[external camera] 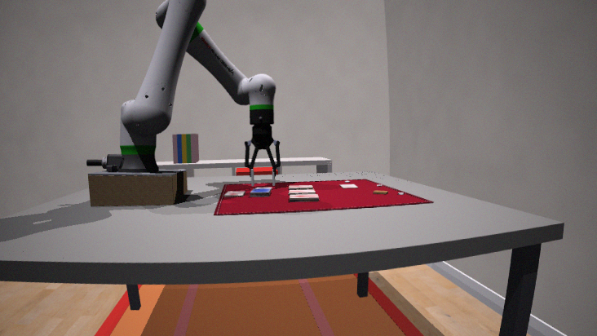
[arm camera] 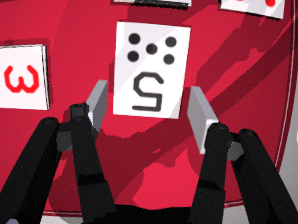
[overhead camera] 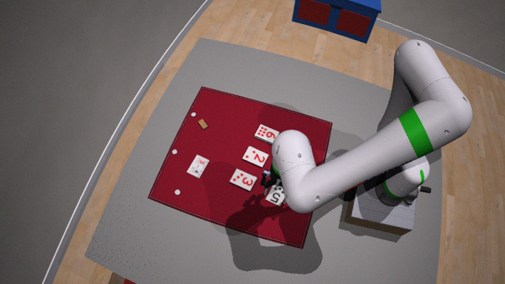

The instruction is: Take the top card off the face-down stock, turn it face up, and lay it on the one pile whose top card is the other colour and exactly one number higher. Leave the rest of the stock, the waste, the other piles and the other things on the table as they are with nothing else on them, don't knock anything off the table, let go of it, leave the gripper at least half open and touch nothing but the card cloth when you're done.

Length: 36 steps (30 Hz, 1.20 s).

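A face-up black 5 card [arm camera: 149,70] lies flat on the red card cloth [overhead camera: 225,140]; it also shows in the top view [overhead camera: 276,196]. My gripper [arm camera: 148,97] is half open and hangs low over it, one finger on each side, with a gap to each card edge. The gripper also shows in the top and exterior views [overhead camera: 270,181] [external camera: 263,183]. The red 6 pile [overhead camera: 266,133], the red 2 pile [overhead camera: 256,156] and the red 3 pile [overhead camera: 243,178] lie in a row.
Another face-up card [overhead camera: 197,165], a small brown block [overhead camera: 203,123] and three white discs [overhead camera: 174,151] sit along the cloth's far side. The arm stands on a brown box [external camera: 133,188].
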Each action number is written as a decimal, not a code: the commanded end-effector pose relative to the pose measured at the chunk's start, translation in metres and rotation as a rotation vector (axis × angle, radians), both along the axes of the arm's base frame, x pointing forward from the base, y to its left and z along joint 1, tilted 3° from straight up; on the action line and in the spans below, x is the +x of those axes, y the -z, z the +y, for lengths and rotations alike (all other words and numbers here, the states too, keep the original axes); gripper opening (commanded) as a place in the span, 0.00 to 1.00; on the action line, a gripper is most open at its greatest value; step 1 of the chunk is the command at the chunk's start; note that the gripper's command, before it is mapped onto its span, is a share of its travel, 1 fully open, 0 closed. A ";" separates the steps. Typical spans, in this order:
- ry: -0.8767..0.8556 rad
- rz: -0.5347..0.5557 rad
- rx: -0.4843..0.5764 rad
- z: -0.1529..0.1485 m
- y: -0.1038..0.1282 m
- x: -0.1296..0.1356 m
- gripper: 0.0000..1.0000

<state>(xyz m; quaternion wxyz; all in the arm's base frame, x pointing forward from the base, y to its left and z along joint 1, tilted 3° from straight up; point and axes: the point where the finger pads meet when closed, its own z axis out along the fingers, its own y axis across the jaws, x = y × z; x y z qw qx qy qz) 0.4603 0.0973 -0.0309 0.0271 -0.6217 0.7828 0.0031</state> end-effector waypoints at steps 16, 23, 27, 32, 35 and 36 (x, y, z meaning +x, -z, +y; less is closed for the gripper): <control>0.000 0.000 0.000 0.000 0.001 0.000 0.50; 0.000 0.000 0.000 0.000 0.004 0.000 0.50; 0.000 0.000 0.000 0.000 0.006 0.001 0.50; 0.000 0.000 0.000 0.000 0.008 0.001 0.50; 0.000 0.000 0.000 0.000 0.008 0.001 0.50; 0.000 0.000 0.000 0.000 0.008 0.001 0.50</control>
